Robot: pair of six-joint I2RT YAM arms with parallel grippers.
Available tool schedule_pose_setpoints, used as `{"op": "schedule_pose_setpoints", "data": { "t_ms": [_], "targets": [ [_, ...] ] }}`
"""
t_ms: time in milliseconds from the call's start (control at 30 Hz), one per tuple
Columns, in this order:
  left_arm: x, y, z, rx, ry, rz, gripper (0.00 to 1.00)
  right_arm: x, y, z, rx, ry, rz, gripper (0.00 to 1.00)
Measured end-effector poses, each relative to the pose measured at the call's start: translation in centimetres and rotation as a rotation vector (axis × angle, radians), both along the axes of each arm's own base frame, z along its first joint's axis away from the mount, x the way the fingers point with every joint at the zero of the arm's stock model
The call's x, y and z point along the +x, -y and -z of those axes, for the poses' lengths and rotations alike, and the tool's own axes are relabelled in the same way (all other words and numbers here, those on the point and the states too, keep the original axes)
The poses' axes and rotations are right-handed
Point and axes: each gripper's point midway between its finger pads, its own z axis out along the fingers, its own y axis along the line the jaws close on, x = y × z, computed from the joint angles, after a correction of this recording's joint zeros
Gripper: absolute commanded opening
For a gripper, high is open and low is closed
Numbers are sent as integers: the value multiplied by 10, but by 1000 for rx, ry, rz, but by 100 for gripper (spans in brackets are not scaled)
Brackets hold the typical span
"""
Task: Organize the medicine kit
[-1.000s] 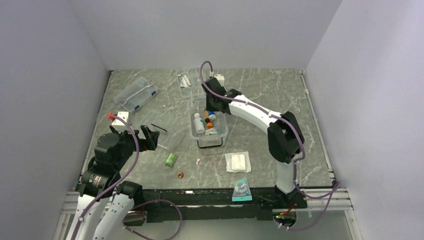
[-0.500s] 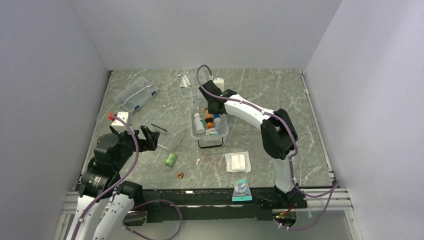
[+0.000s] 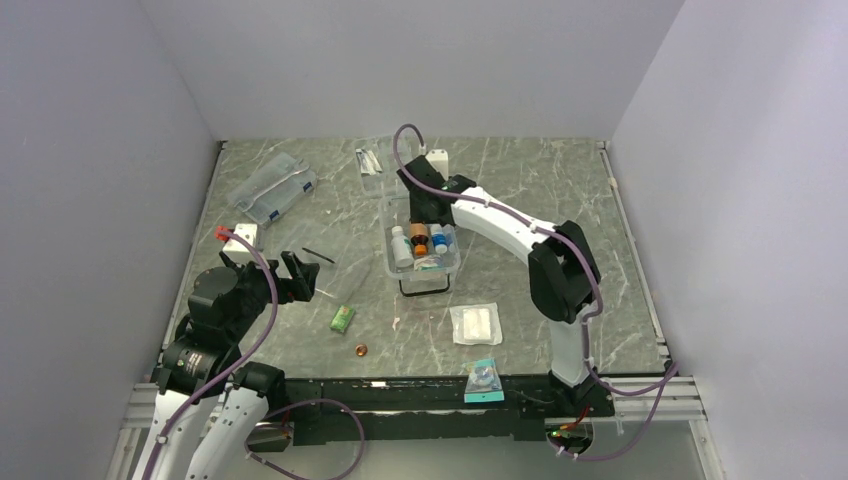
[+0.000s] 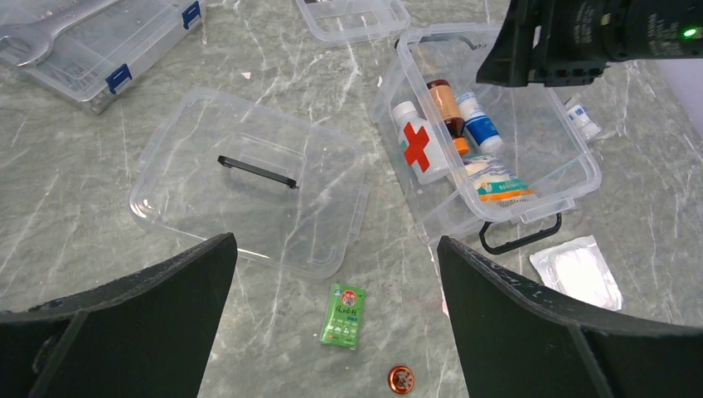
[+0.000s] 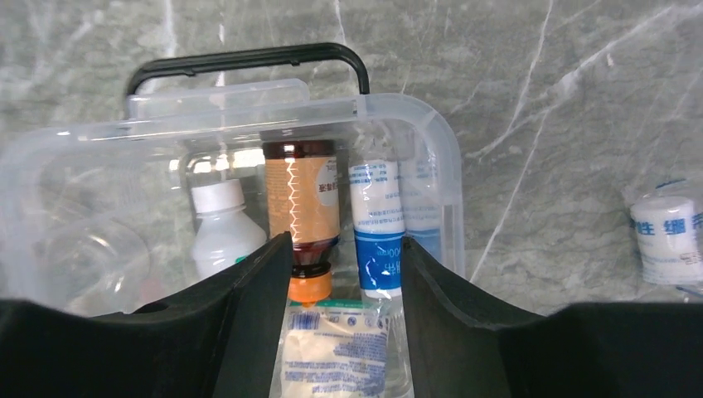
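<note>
The medicine kit [image 3: 446,268] is a clear tub standing open mid-table, with a dark handle [image 5: 249,60]. Inside lie a white bottle [image 5: 217,224] with a red cross, an amber bottle [image 5: 300,199], a blue-and-white tube [image 5: 377,224] and a packet [image 5: 336,348]. Its clear lid [image 4: 191,199] lies flat to its left. My right gripper [image 5: 346,332] is open and empty, its fingers over the tub's far end [image 3: 424,225]. My left gripper [image 4: 336,332] is open and empty above the table near the lid [image 3: 300,278].
A green sachet [image 4: 344,315], a small red tin [image 4: 400,379] and a gauze packet [image 4: 576,272] lie near the tub. A bandage roll [image 5: 667,240] lies beside it. A flat clear case [image 3: 272,187] is back left; a teal packet [image 3: 484,380] is at the front edge.
My right gripper has opened over the tub's far end. The bottles and tube now lie side by side. The left arm has not moved.
</note>
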Motion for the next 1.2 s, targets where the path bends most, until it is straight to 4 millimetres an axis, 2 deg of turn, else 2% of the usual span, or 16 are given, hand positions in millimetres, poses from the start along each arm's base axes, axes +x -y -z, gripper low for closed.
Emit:
{"op": "schedule_pose_setpoints", "data": {
  "t_ms": [100, 167, 367, 433, 500, 600, 733, 900, 1200],
  "targets": [
    [0, 0, 0, 0, 0, 0, 99, -1, 1, -22, 25, 33, -6, 54],
    [0, 0, 0, 0, -1, 0, 99, -3, 2, -47, 59, 72, -16, 54],
    [0, 0, 1, 1, -3, 0, 99, -17, 15, -148, 176, 261, -62, 61],
    [0, 0, 1, 1, -3, 0, 99, -23, 22, -166, 190, 303, -76, 60],
    [0, 0, 1, 1, -3, 0, 98, -28, 32, -174, 186, 326, -83, 60],
    [0, 0, 1, 1, -3, 0, 99, -26, 52, -168, 167, 322, -71, 60],
    [0, 0, 1, 1, -3, 1, 99, -18, 94, -128, 124, 248, -19, 60],
    [1, 0, 1, 1, -4, 1, 99, -25, 136, -83, 91, 155, 20, 60],
    [0, 1, 1, 0, -5, 6, 99, -35, 171, -26, 85, 53, 71, 61]
  ]
}}
